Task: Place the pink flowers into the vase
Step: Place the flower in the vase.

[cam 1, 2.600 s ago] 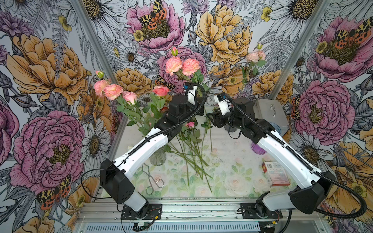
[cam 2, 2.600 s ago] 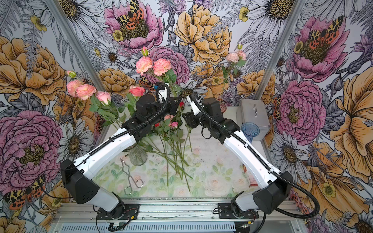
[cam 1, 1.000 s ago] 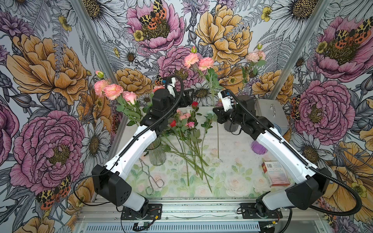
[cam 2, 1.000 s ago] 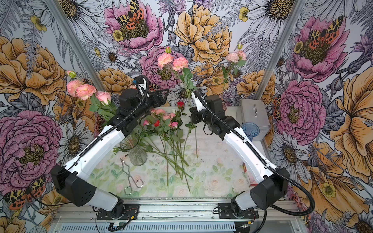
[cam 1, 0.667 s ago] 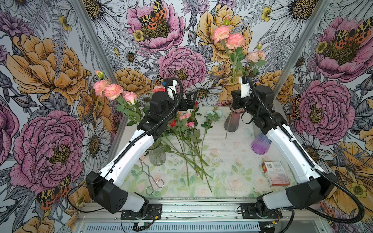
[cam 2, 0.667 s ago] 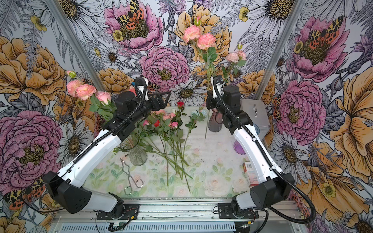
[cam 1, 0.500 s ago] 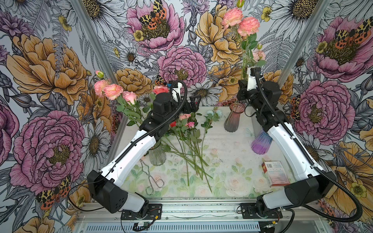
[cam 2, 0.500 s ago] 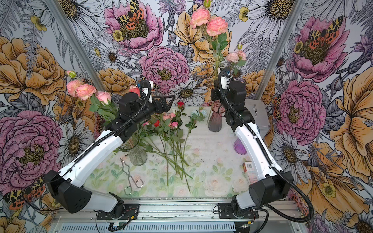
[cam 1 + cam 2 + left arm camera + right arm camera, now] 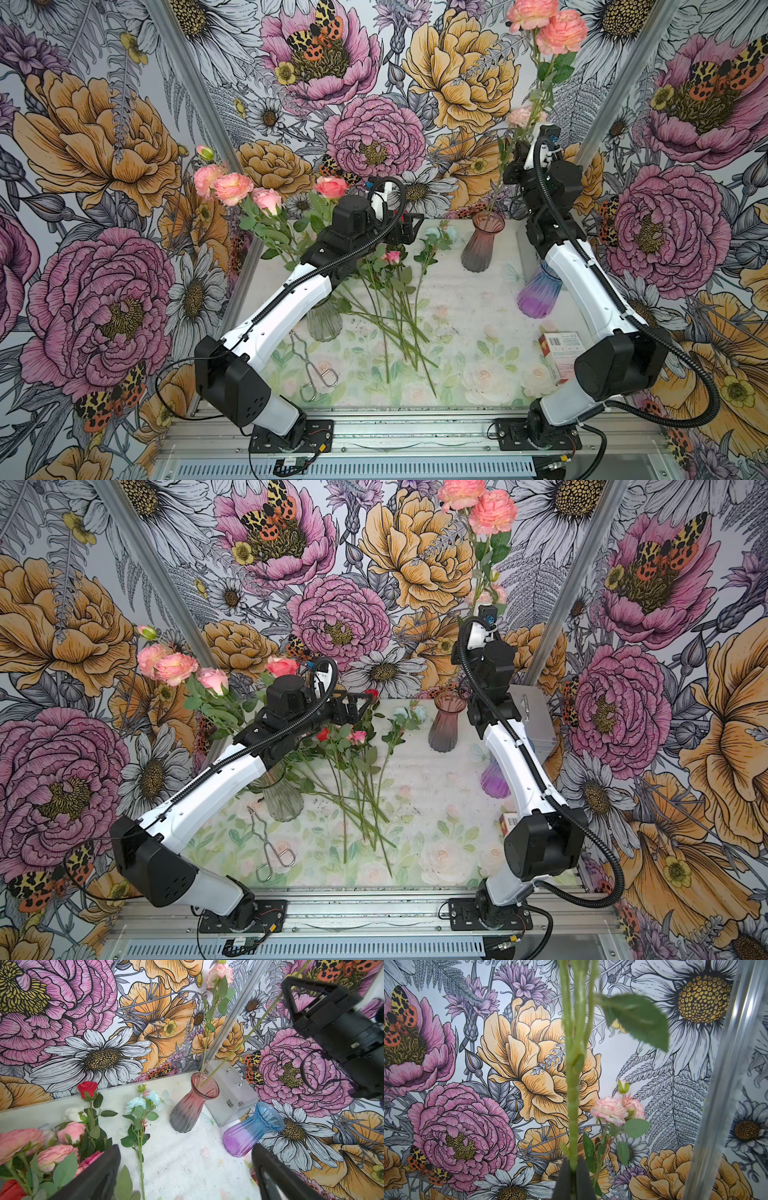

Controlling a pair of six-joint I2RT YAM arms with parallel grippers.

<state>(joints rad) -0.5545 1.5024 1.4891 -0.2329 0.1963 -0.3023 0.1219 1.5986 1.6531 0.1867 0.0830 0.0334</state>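
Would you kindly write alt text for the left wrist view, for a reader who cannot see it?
The right gripper holds a green stem reaching into a pink-grey vase that holds a pale pink flower. Loose flowers and a blue-purple vase sit before the open left gripper.

Floral wallpaper (image 9: 104, 291) covers all three walls: huge pink peonies, orange-yellow blooms, white daisies (image 9: 97, 1059) with dotted yellow centres, grey ferns (image 9: 675, 1093) and spotted orange moths (image 9: 316, 37), all drawn in black ink lines on a pale ground. Two bare metal posts (image 9: 191, 79) (image 9: 617, 79) run up the back corners where the walls meet. The table top (image 9: 465, 299) is white, printed faintly with green leaves and pale roses. A silver metal rail (image 9: 415, 434) crosses its front edge. The light is bright and even, with soft shadows.
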